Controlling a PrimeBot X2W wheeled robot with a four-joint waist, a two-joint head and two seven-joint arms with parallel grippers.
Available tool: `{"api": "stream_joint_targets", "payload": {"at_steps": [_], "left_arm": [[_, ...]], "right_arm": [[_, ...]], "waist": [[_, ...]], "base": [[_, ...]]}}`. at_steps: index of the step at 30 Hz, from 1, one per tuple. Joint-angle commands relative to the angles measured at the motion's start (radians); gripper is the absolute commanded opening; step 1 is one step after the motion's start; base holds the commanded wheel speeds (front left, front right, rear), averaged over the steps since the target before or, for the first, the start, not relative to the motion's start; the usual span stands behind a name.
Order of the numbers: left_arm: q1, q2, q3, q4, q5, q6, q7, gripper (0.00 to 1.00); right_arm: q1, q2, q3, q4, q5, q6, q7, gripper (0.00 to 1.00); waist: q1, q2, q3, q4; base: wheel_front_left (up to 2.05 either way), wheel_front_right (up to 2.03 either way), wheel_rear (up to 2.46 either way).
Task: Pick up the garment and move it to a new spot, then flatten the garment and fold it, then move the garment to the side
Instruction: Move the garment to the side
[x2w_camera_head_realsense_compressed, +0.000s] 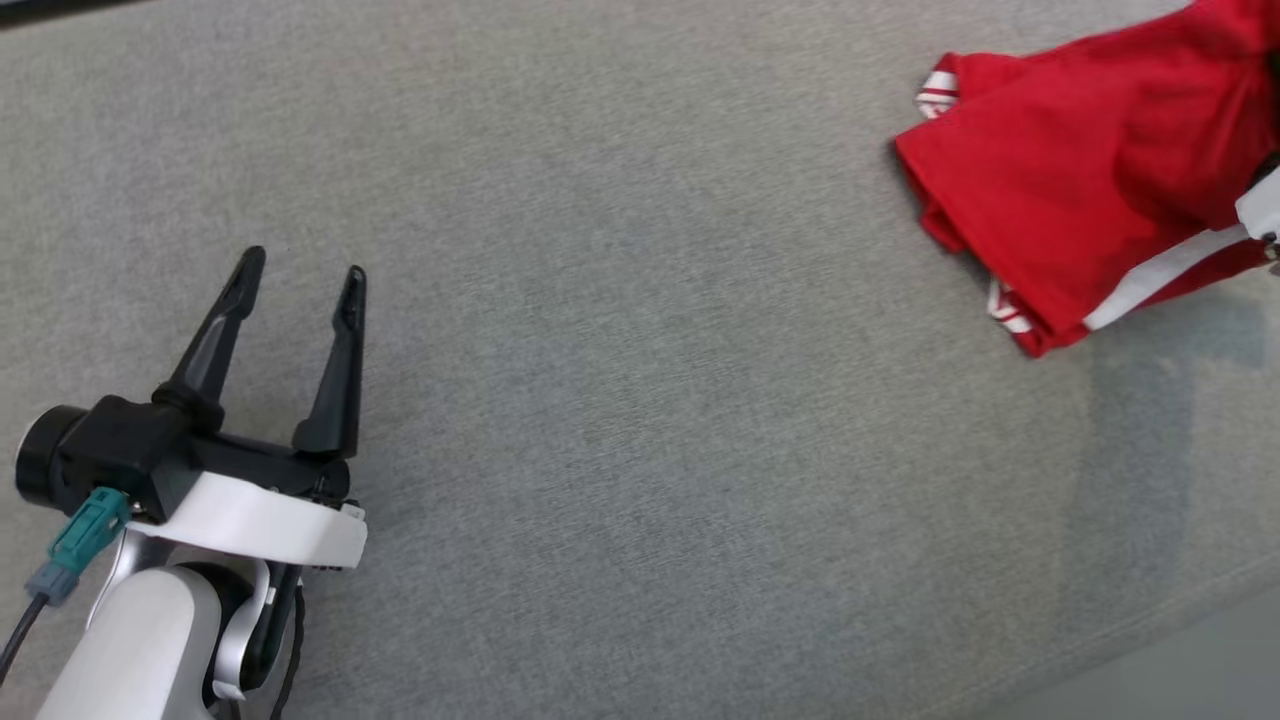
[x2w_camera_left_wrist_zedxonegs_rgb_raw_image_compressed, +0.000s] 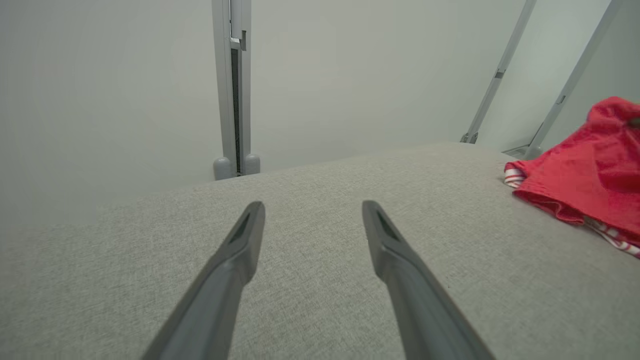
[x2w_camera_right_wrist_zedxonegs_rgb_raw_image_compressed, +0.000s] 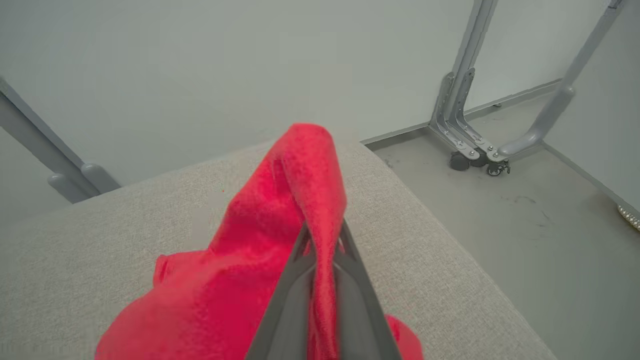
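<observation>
Two long dark fingers of the right gripper (x2w_camera_right_wrist_zedxonegs_rgb_raw_image_compressed: 324, 235) rise from the bottom of the right wrist view, pressed together on a fold of a red garment (x2w_camera_right_wrist_zedxonegs_rgb_raw_image_compressed: 260, 240), which stands up in a peak above the fingertips. Below the pinch, the rest of the cloth spreads in a loose heap on a grey fabric-covered surface (x2w_camera_right_wrist_zedxonegs_rgb_raw_image_compressed: 100, 240), near its far corner. Beyond that corner are a pale floor (x2w_camera_right_wrist_zedxonegs_rgb_raw_image_compressed: 525, 210) and a grey metal frame on small casters (x2w_camera_right_wrist_zedxonegs_rgb_raw_image_compressed: 470, 135). Seen from the head, the garment lies bunched at the upper right of the surface, showing white stripes along its hem and sleeve edge. At the lower left of that view, well apart from the cloth, the left gripper (x2w_camera_head_realsense_compressed: 303, 265) has its fingers spread wide with nothing between them, above bare grey fabric.
</observation>
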Motion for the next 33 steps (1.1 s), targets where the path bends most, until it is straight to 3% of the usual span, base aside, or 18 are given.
{"api": "stream_joint_targets", "payload": {"at_steps": [1, 3, 5, 6, 12, 19, 25, 33], "left_arm": [[-0.015, 0.004, 0.003, 0.0, 0.006, 0.005, -0.006, 1.0], [-0.019, 0.0, -0.001, 0.002, 0.004, 0.003, -0.007, 1.0], [-0.021, -0.001, -0.003, 0.007, 0.002, 0.005, -0.01, 1.0], [-0.022, -0.002, -0.003, 0.009, 0.001, 0.006, -0.01, 1.0], [-0.012, -0.012, -0.009, 0.022, -0.007, 0.008, -0.026, 1.0], [0.036, -0.03, 0.003, 0.057, -0.029, 0.017, -0.065, 1.0], [0.103, -0.034, 0.036, 0.079, -0.057, 0.035, -0.094, 1.0], [0.21, -0.026, 0.076, 0.078, -0.083, 0.071, -0.094, 1.0]], "right_arm": [[-0.032, -0.007, -0.016, 0.073, -0.032, 0.0, -0.014, 0.0], [-0.066, 0.012, -0.037, 0.155, -0.054, 0.001, -0.028, 0.02], [-0.087, 0.026, -0.039, 0.231, -0.086, 0.001, -0.038, 0.47], [-0.1, 0.033, -0.039, 0.251, -0.098, 0.001, -0.047, 1.0], [-0.119, 0.046, -0.04, 0.298, -0.155, 0.001, -0.136, 1.0], [-0.084, 0.106, -0.031, 0.269, -0.185, 0.0, -0.262, 1.0], [0.019, 0.133, -0.006, 0.129, -0.186, 0.001, -0.289, 1.0], [0.279, 0.129, -0.027, -0.16, -0.202, 0.001, -0.29, 1.0]], "waist": [[0.0, 0.0, 0.013, 0.014], [0.0, 0.0, 0.011, 0.019], [0.0, 0.0, 0.005, 0.024], [0.0, 0.0, 0.002, 0.026], [0.0, 0.0, -0.031, 0.04], [0.0, 0.0, -0.151, 0.069], [0.0, 0.0, -0.296, 0.108], [0.0, 0.0, -0.461, 0.171]], "base": [[0.0, 0.0, 0.0], [0.0, 0.0, 0.0], [0.0, 0.0, 0.0], [0.0, 0.0, 0.0], [0.0, 0.0, 0.0], [0.0, 0.0, 0.0], [0.0, 0.0, 0.0], [0.0, 0.0, 0.0]]}}
